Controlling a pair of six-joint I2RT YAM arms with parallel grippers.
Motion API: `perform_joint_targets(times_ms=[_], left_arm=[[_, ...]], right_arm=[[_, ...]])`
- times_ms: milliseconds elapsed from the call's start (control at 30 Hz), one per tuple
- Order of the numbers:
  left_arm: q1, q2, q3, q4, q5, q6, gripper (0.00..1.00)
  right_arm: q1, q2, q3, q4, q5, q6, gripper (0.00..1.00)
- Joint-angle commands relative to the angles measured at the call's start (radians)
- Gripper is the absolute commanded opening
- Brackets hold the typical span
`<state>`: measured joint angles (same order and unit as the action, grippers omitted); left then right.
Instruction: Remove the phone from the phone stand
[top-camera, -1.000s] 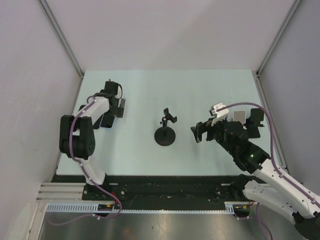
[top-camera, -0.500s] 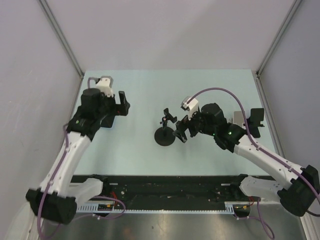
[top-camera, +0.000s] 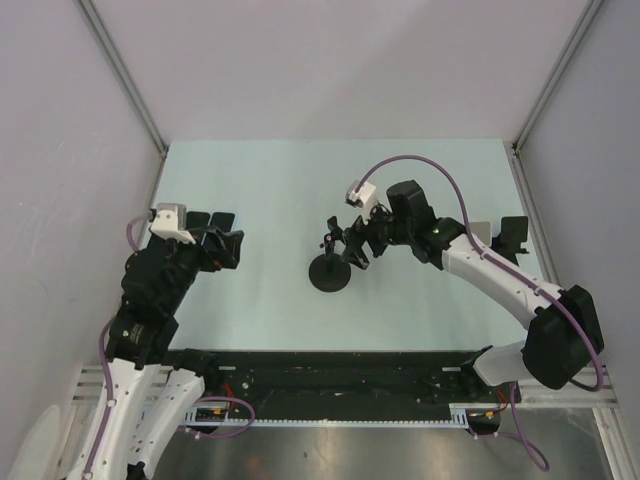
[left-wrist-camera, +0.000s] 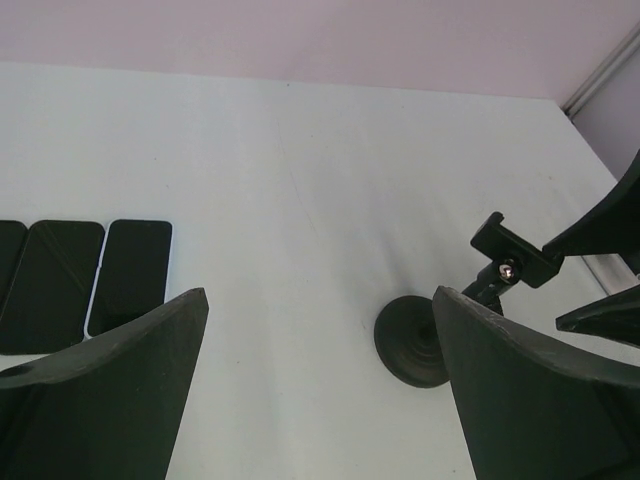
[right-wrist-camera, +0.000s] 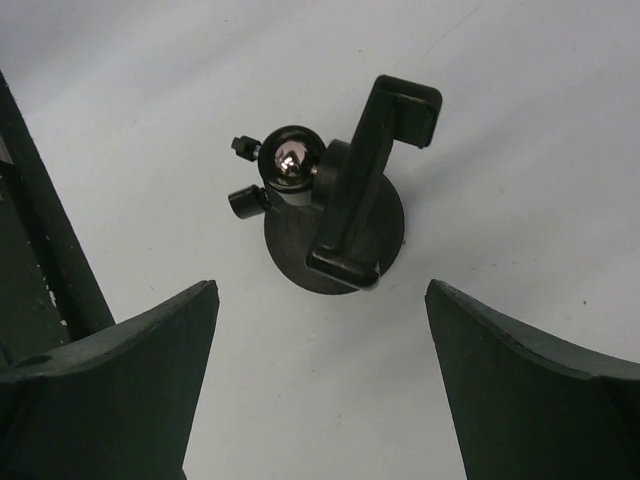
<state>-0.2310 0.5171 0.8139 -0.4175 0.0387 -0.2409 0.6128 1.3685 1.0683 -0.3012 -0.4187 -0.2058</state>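
The black phone stand (top-camera: 330, 270) stands mid-table, and its clamp (right-wrist-camera: 366, 175) holds nothing. A dark phone (left-wrist-camera: 130, 275) with a pale rim lies flat on the table at the far left, away from the stand. In the top view only its near end is hidden under my left arm. My left gripper (left-wrist-camera: 320, 295) hangs open above bare table between the phone and the stand (left-wrist-camera: 415, 340), holding nothing. My right gripper (right-wrist-camera: 320, 290) is open just above the stand (right-wrist-camera: 335, 220), its fingers either side of the base without touching. It sits beside the clamp in the top view (top-camera: 358, 240).
Two more dark flat slabs (left-wrist-camera: 55, 285) lie side by side just left of the phone. A black holder (top-camera: 512, 238) stands near the table's right edge. Grey walls close the table at the back and both sides.
My left arm has risen at the far left, its gripper open. My right arm has reached left until its gripper is at the stand.
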Motion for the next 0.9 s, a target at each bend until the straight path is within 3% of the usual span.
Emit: perform_joint_targets(times_ms=[0,133,467,767,867], left_arm=[[-0.028,-0.032,-0.053,0.046,-0.036,-0.025,1.0],[-0.044,-0.065,-0.082,0.059,-0.066,-0.006,1.0],[-0.059,-0.137,-0.102,0.074,-0.101,-0.017,1.0],[-0.067,-0.169,-0.108,0.078,-0.046,0.0,1.0],[-0.068,-0.177,-0.124,0.08,-0.046,-0.038,1.0]], right_arm=[[-0.002,0.043,0.079,-0.026,-0.1,-0.055,0.87],[-0.002,0.079,0.09,-0.035,-0.121,-0.063,0.8],[0.004,0.078,0.11,-0.061,-0.158,-0.06,0.34],[0.071,0.046,0.11,-0.088,-0.077,-0.024,0.02],[0.113,0.027,0.105,-0.084,0.006,0.008,0.0]])
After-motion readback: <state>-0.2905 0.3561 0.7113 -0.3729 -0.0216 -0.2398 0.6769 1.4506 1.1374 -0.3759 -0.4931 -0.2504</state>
